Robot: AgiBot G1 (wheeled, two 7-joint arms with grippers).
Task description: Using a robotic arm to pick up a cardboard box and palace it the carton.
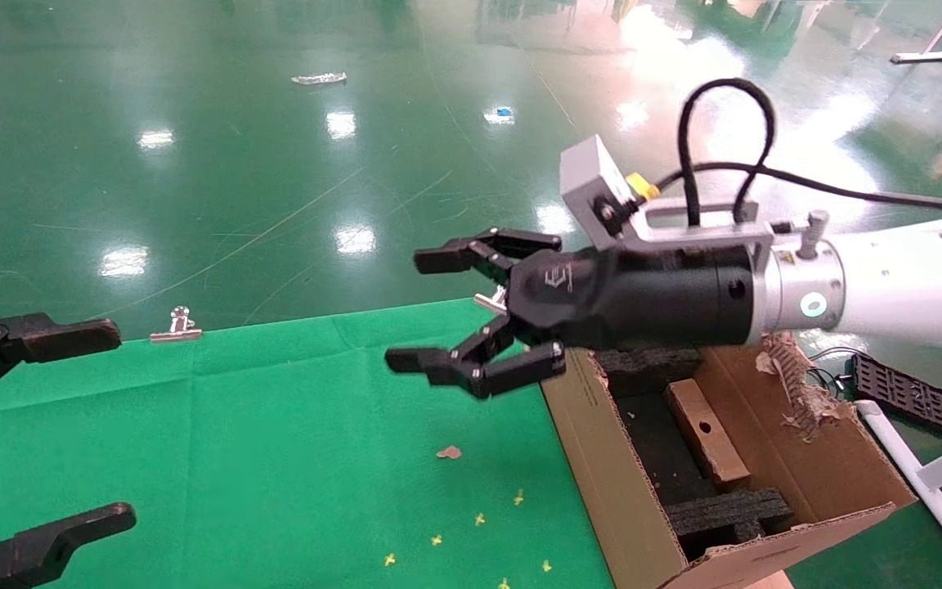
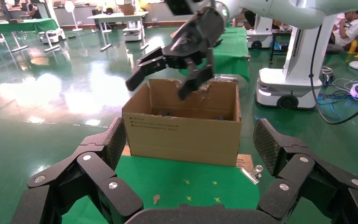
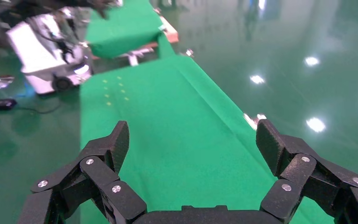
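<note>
Box (image 1: pixel 706 431) lodged in carton (image 1: pixel 602 458) at surface's (image 1: pixel 275 458) right edge | right pincer (image 1: pixel 448 311) spread, empty, raised over that edge | left pincer (image 1: pixel 70 425) spread, left edge | placement judged done; withdrawal left

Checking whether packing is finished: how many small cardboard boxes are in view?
1. The cardboard box lies inside the carton, between black foam inserts. Others could be hidden under the foam.
</note>
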